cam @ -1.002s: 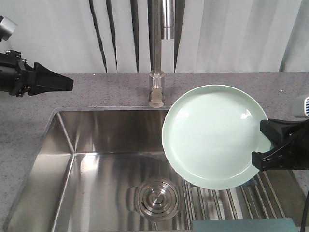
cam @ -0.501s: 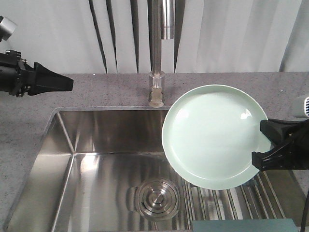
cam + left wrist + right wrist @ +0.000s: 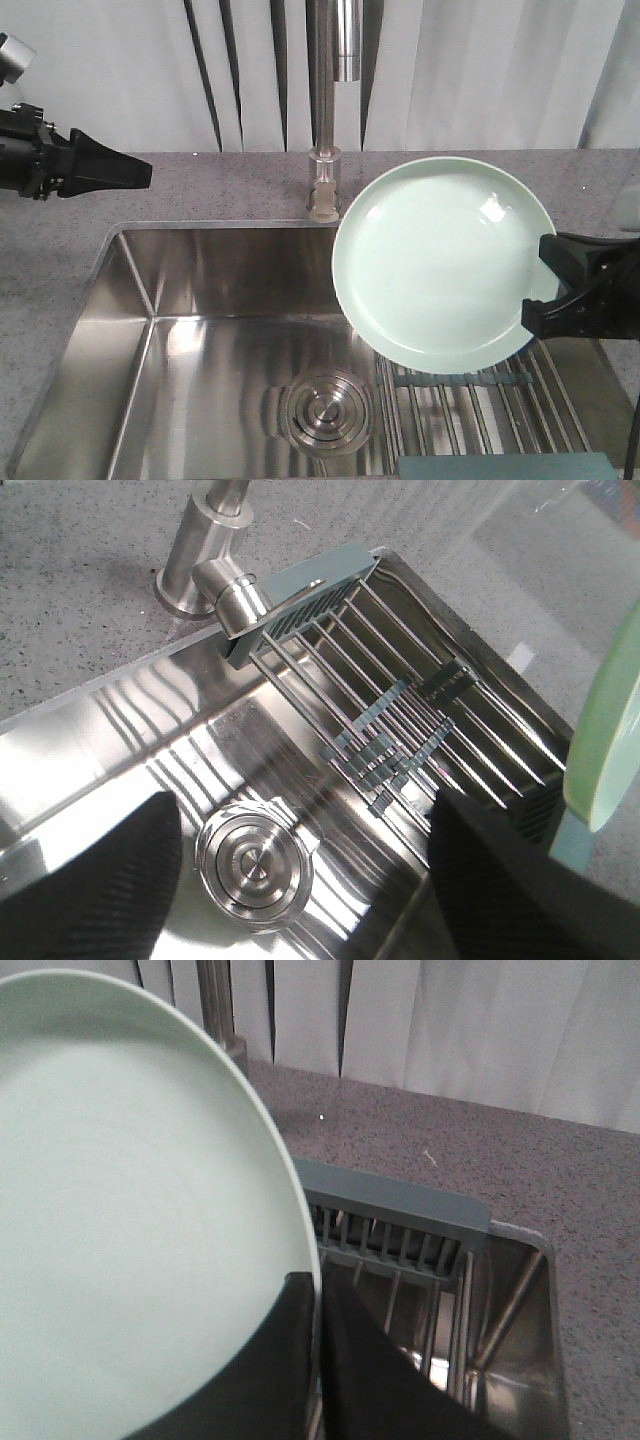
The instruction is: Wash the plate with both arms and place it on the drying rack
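Mint-green, pale and glossy: one round plate with a low raised rim point(image 3: 440, 265), held in the air over the right half of the stainless-steel sink point(image 3: 200, 300), face turned toward the front view and touching nothing but its holder. Holder: the right arm's black angular fingers point(image 3: 570, 262), clenched on the plate's right rim, one finger point(image 3: 250, 1370) against each face in the right wrist view. Change against half a second ago: the plate stands higher in the front view, its top edge now crossing the grey speckled worktop point(image 3: 220, 185). Its lower edge has risen off the steel-rod drying rack point(image 3: 480, 415), so a grey-blue crosspiece shows beneath it. The left arm's black fingers point(image 3: 110, 172) are unchanged: spread apart point(image 3: 90, 880), empty, hanging over the worktop at far left, well apart from the plate. Judgement: the lift reads as a carry away from the rack and up toward the steel faucet point(image 3: 325, 120), a washing step rather than a placing. No water is visible, the left arm has not yet joined, and racking is not yet done.
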Robot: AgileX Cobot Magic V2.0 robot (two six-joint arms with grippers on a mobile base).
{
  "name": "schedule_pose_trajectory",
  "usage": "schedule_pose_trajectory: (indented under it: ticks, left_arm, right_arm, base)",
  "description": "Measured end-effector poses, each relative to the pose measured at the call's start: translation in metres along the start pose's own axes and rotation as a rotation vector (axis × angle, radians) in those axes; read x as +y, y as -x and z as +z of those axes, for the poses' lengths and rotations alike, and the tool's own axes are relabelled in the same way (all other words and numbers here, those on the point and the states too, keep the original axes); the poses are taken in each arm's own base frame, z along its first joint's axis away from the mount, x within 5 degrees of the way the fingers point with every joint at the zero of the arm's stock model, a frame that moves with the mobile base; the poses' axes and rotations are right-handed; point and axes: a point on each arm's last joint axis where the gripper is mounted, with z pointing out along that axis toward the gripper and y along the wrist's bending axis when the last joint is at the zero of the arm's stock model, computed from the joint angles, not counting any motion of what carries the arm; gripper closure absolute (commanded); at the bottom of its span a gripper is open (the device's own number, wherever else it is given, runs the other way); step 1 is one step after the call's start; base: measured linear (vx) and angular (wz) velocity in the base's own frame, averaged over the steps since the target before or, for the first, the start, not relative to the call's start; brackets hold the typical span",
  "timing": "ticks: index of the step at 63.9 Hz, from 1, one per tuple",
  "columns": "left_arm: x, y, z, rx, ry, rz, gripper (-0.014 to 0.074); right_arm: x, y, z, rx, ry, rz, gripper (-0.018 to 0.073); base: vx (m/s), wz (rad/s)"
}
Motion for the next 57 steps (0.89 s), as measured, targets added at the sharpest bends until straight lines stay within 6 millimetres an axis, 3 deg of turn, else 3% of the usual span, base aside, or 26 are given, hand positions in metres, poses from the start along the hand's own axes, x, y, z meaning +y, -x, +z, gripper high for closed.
schedule_pose_trajectory:
  ticks: [13, 23, 34, 46, 57]
  left_arm:
    - [0.000, 0.000, 0.000, 0.000, 0.000, 0.000, 0.0092]
    - [0.000, 0.000, 0.000, -0.001, 0.000, 0.000, 0.0092]
    - [0.000, 0.000, 0.000, -0.001, 0.000, 0.000, 0.0092]
    - [0.000, 0.000, 0.000, -0.001, 0.000, 0.000, 0.0092]
    - [0.000, 0.000, 0.000, -0.001, 0.000, 0.000, 0.0092]
  right_arm:
    - [0.003, 0.019, 0.001, 0.081, 0.027, 0.155, 0.0568]
    - [0.007, 0.036, 0.016, 0.385, 0.049, 0.157, 0.0568]
    - [0.010, 0.069, 0.032, 0.642, 0.077, 0.150, 0.0568]
    - [0.019, 0.108, 0.043, 0.709, 0.165, 0.187, 0.0568]
    - [0.027, 0.114, 0.066, 0.742, 0.250, 0.240, 0.0568]
  base:
    - [0.00, 0.00]
    - [0.00, 0.00]
    - [0.00, 0.00]
    - [0.00, 0.00]
    - [0.00, 0.00]
